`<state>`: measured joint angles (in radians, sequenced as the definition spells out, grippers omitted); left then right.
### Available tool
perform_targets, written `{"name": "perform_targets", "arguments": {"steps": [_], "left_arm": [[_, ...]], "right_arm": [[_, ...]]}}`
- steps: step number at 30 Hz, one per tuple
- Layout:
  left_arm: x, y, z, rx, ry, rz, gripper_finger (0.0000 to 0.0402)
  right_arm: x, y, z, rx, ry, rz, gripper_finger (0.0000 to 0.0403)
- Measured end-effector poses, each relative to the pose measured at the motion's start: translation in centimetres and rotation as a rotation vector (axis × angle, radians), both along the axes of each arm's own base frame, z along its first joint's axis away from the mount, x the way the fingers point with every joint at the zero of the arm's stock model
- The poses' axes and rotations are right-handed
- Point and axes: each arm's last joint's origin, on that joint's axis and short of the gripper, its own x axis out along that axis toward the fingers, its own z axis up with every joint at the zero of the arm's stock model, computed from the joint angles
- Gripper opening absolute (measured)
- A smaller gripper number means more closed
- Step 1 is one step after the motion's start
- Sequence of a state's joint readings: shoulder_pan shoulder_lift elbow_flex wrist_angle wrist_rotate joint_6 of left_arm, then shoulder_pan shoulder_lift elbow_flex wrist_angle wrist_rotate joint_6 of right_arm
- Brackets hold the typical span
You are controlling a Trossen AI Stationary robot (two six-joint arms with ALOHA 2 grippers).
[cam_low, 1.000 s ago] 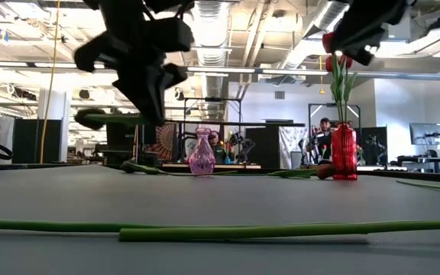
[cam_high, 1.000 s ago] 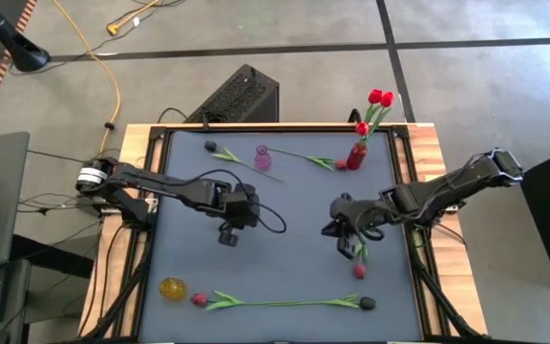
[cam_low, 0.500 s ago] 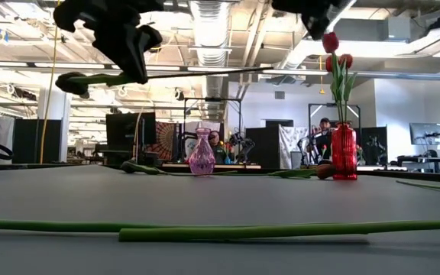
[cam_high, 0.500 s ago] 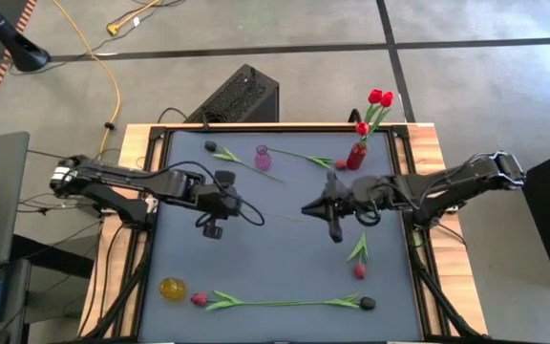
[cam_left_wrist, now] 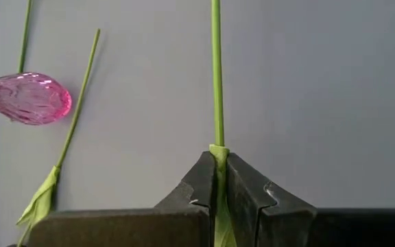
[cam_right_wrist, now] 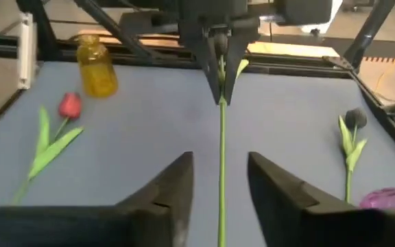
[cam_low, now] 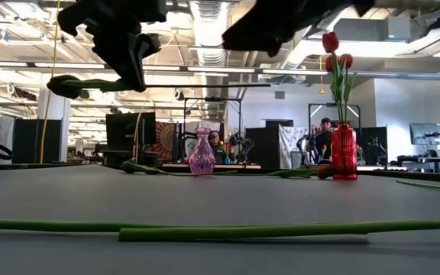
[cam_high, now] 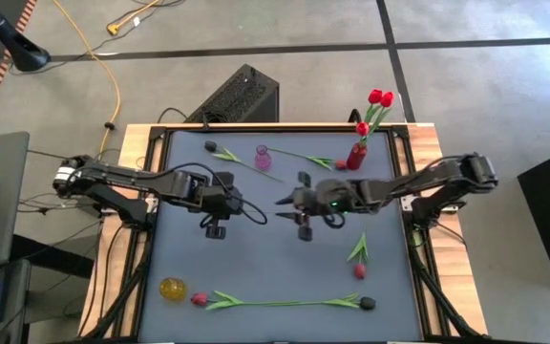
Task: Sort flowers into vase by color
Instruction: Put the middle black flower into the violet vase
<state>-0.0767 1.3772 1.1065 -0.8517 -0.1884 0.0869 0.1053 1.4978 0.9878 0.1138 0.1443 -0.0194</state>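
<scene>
Green and thin, the flower stem (cam_left_wrist: 217,75) hangs level above the middle of the tabletop (cam_high: 256,268), clamped at its leafy end in the left tool (cam_left_wrist: 219,180); its dark bud sticks out behind that tool. The right tool (cam_right_wrist: 219,180) faces it with fingers apart on either side of the stem's free end, not touching it. This looks like a handover between arms. Next, the right tool would need to close squarely on the stem before the left lets go.
</scene>
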Motion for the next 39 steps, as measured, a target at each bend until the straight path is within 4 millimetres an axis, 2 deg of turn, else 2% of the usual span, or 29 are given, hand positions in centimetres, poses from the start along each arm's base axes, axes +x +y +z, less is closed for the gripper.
{"name": "perform_targets", "arguments": {"steps": [4, 7, 13, 20, 26, 39], "left_arm": [[0.0, 0.0, 0.0, -0.009, -0.004, 0.003, 0.0008], [0.0, 0.0, 0.0, -0.016, -0.007, 0.012, 0.0008], [0.0, 0.0, 0.0, -0.014, -0.005, 0.012, 0.0008], [0.0, 0.0, 0.0, -0.002, -0.004, 0.013, 0.0008], [0.0, 0.0, 0.0, 0.001, 0.001, 0.014, 0.0008], [0.0, 0.0, 0.0, 0.006, 0.004, 0.005, 0.0008]], "right_arm": [[2.0, -0.7, -1.5, -0.02, 0.078, -0.034, 0.0232], [3.3, -1.0, -2.1, -0.009, 0.11, -0.053, 0.0252], [4.5, -1.1, -3.5, 0.0, 0.231, -0.062, 0.0255], [4.5, -1.4, -3.3, 0.045, 0.24, -0.098, 0.0253], [4.2, -1.5, -3.4, 0.057, 0.265, -0.111, 0.0215], [4.1, -1.7, -3.5, 0.058, 0.279, -0.117, 0.0069]]}}
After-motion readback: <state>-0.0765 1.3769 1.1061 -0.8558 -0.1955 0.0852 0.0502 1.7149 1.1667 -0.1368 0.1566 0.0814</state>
